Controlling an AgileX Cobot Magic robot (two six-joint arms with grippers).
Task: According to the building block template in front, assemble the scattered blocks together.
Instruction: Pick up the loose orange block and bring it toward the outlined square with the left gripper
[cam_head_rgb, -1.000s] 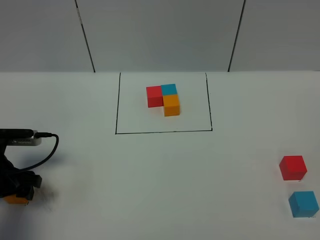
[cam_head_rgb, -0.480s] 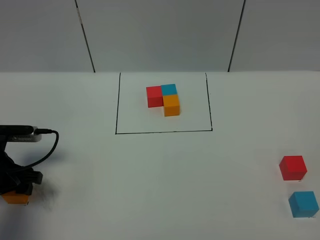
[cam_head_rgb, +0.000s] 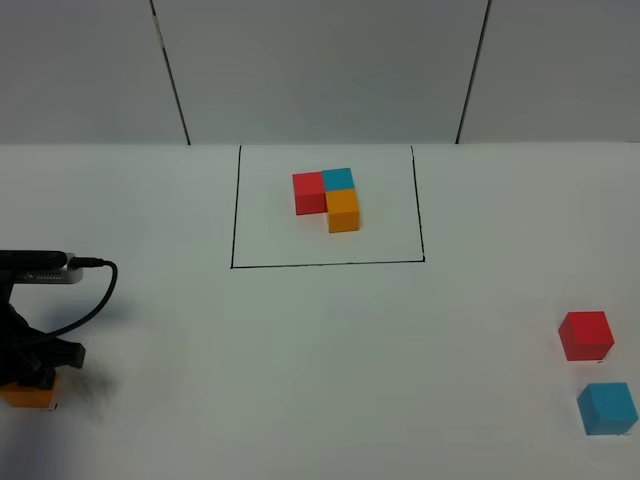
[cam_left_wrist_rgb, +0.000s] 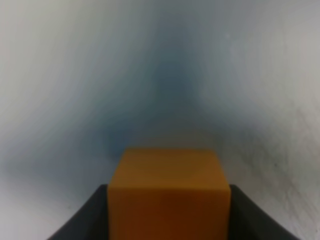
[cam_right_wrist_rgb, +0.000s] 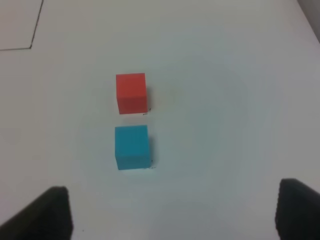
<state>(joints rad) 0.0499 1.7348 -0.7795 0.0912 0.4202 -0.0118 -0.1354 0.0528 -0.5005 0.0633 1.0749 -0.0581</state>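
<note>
Step in hand: pick-up of the orange block (cam_head_rgb: 28, 396); judged the opening step, nothing yet assembled.
Left hand (cam_head_rgb: 32, 384): clenched on the orange block, with a dark finger (cam_left_wrist_rgb: 90, 225) against each side. The block is at the near left edge of the desk (cam_head_rgb: 300, 350); whether it is lifted cannot be told.
Right hand (cam_right_wrist_rgb: 172, 220): released, spread wide above the red block (cam_head_rgb: 585, 335) and blue block (cam_head_rgb: 607, 408), touching neither.
Loose blocks: red and blue lie near right, close together but apart, red the farther from the robot.
Template (cam_head_rgb: 328, 198): far centre, inside the black outline (cam_head_rgb: 327, 265), well apart from all loose blocks.
Template heading: red and blue form a left-to-right row; the orange leg points toward the robot from the blue.
Long axis: none for a cube; the orange block sits square between the fingers.
Next move, judged: lift and carry toward the centre, keeping the faces square to the outline.
</note>
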